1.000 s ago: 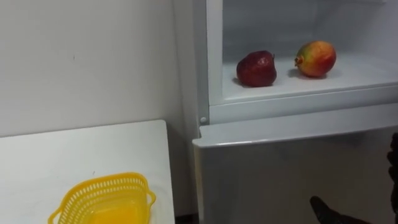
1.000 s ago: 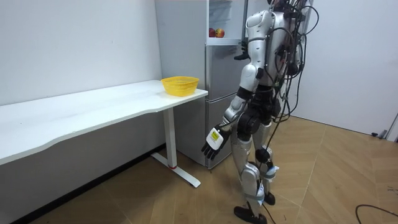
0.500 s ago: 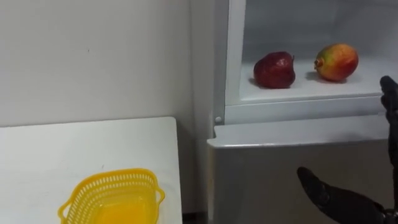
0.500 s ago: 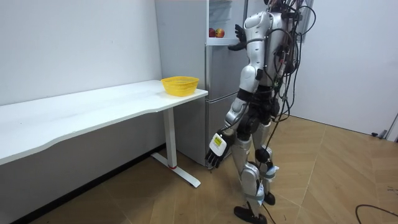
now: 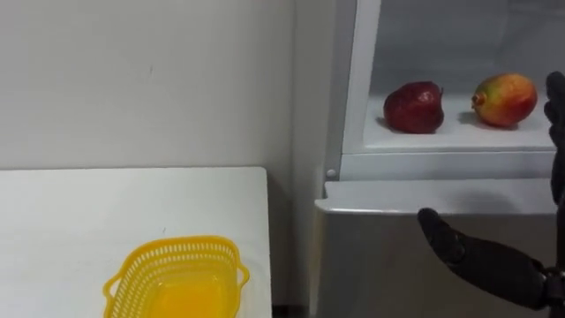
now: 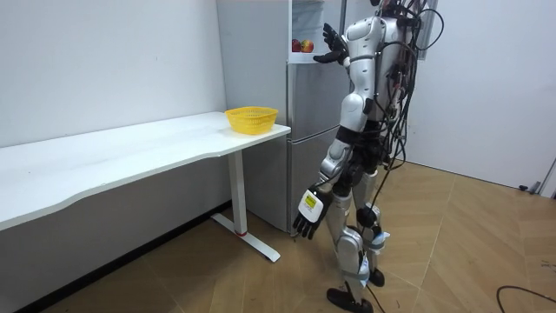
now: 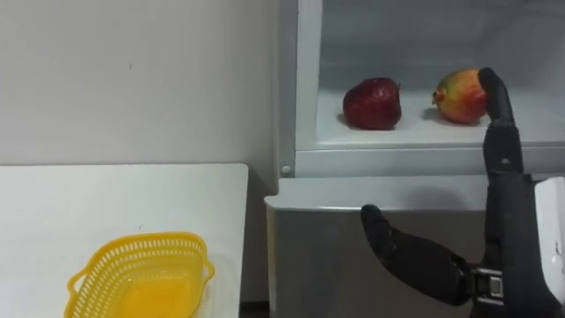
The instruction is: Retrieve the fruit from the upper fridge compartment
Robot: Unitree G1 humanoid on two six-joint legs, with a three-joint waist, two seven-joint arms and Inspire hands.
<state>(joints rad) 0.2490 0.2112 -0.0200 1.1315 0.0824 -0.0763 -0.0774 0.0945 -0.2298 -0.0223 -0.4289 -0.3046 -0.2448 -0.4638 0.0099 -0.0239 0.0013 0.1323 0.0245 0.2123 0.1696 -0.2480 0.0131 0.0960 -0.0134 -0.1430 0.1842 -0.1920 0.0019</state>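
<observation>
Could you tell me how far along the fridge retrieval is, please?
Done: the upper fridge compartment stands open. In hand: nothing; the open right hand is raised before the mango, beside a dark red fruit. Remaining: grasp and withdraw one. The left hand hangs idle.

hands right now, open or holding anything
Right hand: open, fingers straight, up by the mango, holding nothing.
Left hand: open, fingers relaxed, hanging at its side, empty.

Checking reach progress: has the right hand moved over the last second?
Yes. In the room view the right hand has risen, from level with the fridge door below the shelf up to its open upper compartment.
</observation>
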